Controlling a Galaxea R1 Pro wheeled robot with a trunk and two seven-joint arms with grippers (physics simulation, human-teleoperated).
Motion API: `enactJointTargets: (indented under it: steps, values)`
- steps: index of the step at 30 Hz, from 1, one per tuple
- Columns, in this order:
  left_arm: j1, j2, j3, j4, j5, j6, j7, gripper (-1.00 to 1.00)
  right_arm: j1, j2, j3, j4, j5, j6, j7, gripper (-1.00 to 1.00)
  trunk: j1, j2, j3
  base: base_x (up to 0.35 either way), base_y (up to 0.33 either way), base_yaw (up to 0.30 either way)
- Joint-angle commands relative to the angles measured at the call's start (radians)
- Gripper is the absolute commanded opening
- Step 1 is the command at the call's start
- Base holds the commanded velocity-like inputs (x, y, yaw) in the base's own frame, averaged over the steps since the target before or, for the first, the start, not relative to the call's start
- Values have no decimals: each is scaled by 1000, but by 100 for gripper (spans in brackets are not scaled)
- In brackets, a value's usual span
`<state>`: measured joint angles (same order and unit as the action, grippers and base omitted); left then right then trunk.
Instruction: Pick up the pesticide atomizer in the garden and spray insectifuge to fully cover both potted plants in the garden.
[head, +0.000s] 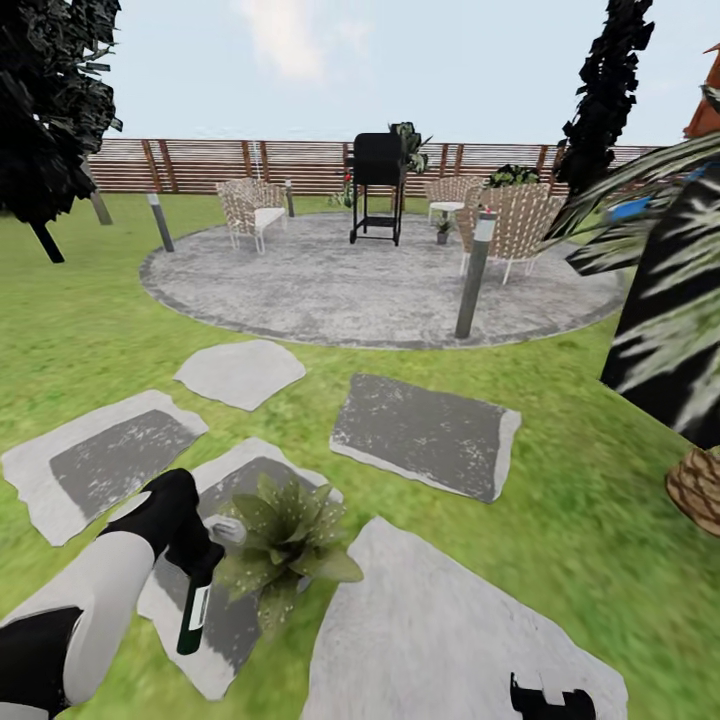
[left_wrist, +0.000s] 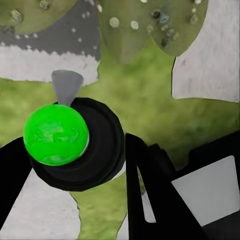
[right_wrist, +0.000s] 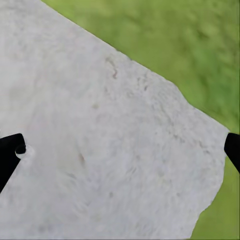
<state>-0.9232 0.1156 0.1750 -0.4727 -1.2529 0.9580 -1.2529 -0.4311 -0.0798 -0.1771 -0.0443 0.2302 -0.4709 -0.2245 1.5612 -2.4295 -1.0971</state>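
From the head camera, the left arm reaches forward and down at the near left, its white forearm ending in the black left gripper (head: 193, 553). This gripper is clamped on the pesticide atomizer (head: 194, 612), which hangs with its whitish spray head up by the fingers and its dark-green body with the white label pointing down toward the robot. Just to the right of the spray head stands one potted plant (head: 285, 545), a low rosette of pointed green leaves with pale dots on them; its pot is hidden by the leaves. The plant sits where the stepping stones (head: 425, 432) meet; I count five pale stones on the lawn (head: 560, 520). Farther away lies the round stone patio (head: 340, 285) with a black grill (head: 377, 187), three wicker chairs and three grey bollard lamps, one of them (head: 474, 275) at the patio's near right edge. The slatted wooden fence (head: 200, 165) closes the far side. The right gripper (head: 545, 698) shows at the near edge over a stone.

In the left wrist camera, the black fingers (left_wrist: 150, 195) close around the atomizer's head, with its bright green dot (left_wrist: 56, 134) and grey nozzle (left_wrist: 66, 86). Beyond the nozzle are dotted green leaves (left_wrist: 145, 25).

In the right wrist camera, two black fingertips (right_wrist: 10, 157) stand wide apart at the opposite edges, with nothing between them, above a pale stone beside grass.
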Motion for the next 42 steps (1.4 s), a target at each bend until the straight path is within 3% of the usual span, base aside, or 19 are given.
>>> enactJointTargets:
  steps: [1, 10, 20, 42]
  values:
    - [0, -2, 6, -1, -11, 7, -10, -100, -1, 0, -7, 1, 11, -3, -4, 100, 0, 0, -1, 296, 204, 0]
    - [2, 5, 6, -1, -15, 6, -9, -100, -1, 0, -7, 1, 11, -3, -5, 100, 0, 0, -1, 138, 150, 22]
    - [3, 1, 7, -1, -17, 7, -8, -100, -1, 0, -7, 1, 11, -3, -5, 100, 0, 0, -1, -35, -22, 261]
    - [3, -5, 9, -4, -16, 10, -7, -100, -1, 0, -7, 1, 11, -3, -4, 100, 0, 0, -1, -85, -269, 43]
